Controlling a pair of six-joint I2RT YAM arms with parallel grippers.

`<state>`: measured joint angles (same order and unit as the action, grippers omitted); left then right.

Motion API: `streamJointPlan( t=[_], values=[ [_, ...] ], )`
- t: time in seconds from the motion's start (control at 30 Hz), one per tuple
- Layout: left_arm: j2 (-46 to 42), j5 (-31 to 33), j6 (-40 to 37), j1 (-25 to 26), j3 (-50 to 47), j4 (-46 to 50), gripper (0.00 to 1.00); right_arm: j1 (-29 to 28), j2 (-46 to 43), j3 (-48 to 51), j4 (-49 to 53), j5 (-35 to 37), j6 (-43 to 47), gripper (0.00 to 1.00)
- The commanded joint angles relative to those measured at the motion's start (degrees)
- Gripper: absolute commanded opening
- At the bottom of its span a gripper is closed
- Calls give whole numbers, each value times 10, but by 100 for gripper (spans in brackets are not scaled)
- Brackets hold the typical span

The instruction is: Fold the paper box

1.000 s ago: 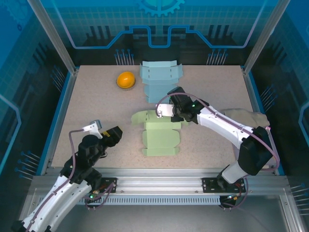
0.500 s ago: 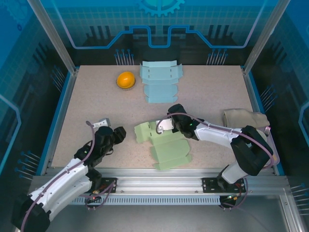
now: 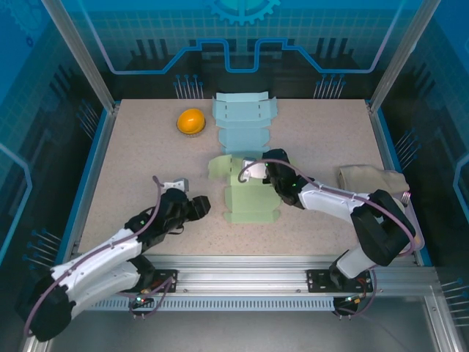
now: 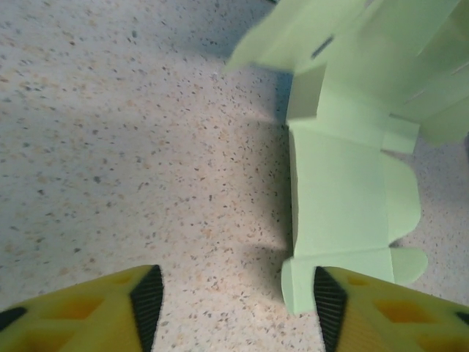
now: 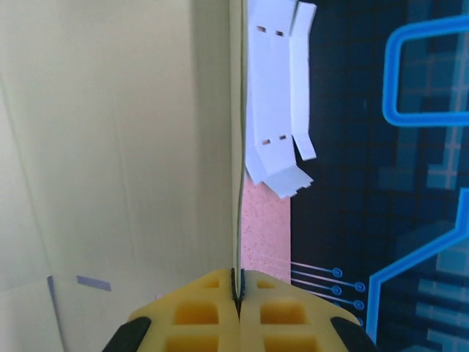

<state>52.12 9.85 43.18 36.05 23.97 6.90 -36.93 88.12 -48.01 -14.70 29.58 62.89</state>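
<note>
- Bright, even overhead light on the speckled beige surface (image 3: 146, 161); shadows short and soft.
- Blue tint off the glowing blue enclosure walls (image 3: 44, 147).
- Left wrist view: pale green paper box cutout (image 4: 337, 191) sharp, dim shadow along its left edge; left gripper (image 4: 236, 308) blurred.
- Right wrist view: close paper washed out, soft.

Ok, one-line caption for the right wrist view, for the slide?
Right hand pinched shut on an edge of the green paper box, the flat blue box blank on the table beyond.
</note>
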Motion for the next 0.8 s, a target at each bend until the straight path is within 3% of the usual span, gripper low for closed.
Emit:
streamJointPlan(
  t=[0.0,0.1,0.27,0.5,0.77],
  values=[
    [60,-52,2,11,33,-66,52,3,11,-13,-19,2,-26,0],
    [120,-76,19,27,71,-112,52,7,15,-11,-14,3,-37,0],
    [207,-65,19,49,130,-149,51,21,14,-6,-11,-7,-72,0],
    [321,-50,27,49,158,-203,49,28,12,5,-11,-24,-85,0],
    [375,-22,36,17,134,-215,48,31,10,28,-13,-55,-61,0]
  ],
)
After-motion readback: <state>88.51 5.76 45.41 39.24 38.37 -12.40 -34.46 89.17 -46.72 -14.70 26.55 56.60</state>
